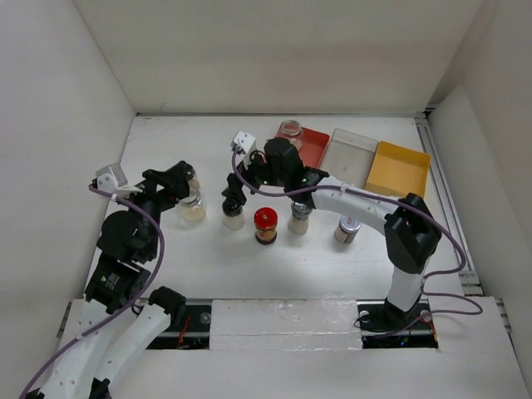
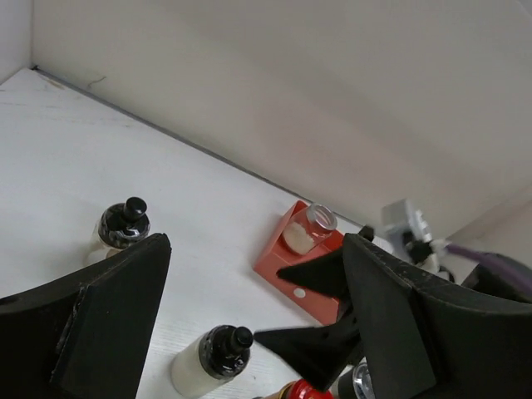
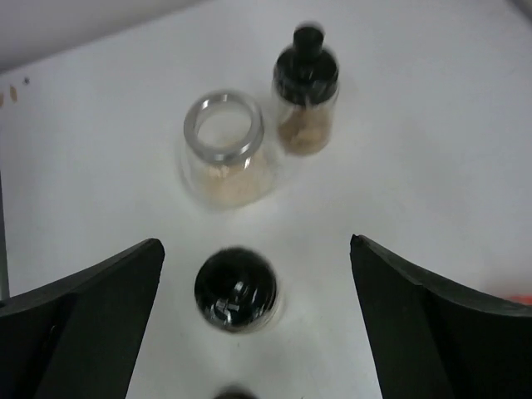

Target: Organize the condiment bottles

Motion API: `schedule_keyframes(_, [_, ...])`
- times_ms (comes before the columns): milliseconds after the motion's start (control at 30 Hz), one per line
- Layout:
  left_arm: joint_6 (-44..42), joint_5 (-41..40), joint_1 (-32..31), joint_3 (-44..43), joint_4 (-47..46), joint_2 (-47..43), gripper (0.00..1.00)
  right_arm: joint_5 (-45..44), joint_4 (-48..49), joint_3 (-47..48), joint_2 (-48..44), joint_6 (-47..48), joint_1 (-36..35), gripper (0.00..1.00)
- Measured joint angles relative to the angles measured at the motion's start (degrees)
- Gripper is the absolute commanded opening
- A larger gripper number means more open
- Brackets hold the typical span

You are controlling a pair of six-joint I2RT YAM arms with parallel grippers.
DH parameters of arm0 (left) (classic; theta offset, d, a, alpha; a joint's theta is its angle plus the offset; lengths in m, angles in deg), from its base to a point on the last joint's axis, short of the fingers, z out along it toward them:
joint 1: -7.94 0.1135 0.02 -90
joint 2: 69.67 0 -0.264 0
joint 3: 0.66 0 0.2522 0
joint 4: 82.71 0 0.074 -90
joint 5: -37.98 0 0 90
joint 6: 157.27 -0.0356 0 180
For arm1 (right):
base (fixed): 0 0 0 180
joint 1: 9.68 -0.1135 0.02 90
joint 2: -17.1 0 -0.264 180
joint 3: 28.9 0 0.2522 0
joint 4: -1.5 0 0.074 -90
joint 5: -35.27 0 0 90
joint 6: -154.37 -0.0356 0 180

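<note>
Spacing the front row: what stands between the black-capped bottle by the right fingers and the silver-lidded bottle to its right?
One thing: the dark red-lidded jar, standing between the black-capped bottle and the silver-lidded bottle. The top external view shows it.

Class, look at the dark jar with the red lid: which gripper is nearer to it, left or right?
Right. The right gripper hangs just left of the red-lidded jar, over a black-capped bottle; the left gripper sits farther left, by the silver-rimmed jar.
</note>
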Motion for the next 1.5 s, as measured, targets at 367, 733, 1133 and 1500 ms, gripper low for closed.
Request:
schedule_keyframes(367, [0.2,0.6,0.0,0.0,0.3,4.2,0.81,-0.3,-7.5,-2.7,0.8,0.2,-1.2,1.00])
schedule_keyframes(733, [0.2,0.7,0.0,0.0,0.3,4.1,0.81,-1.2,-9.7,-1.5,3.2,1.6,-4.5,1.00])
schedule_keyframes(1133, [2.4,-7.2,0.0,0.4,0.7,-4.8,0.82,-2.0,-7.8,24.8,20.8,3.3,-8.0,1.00])
schedule_keyframes(1500, [2.3,-6.9,0.0,0.6,0.6,-3.4,0.82,-1.8,-16.5,41.4,37.4,3.6,-9.1,1.00])
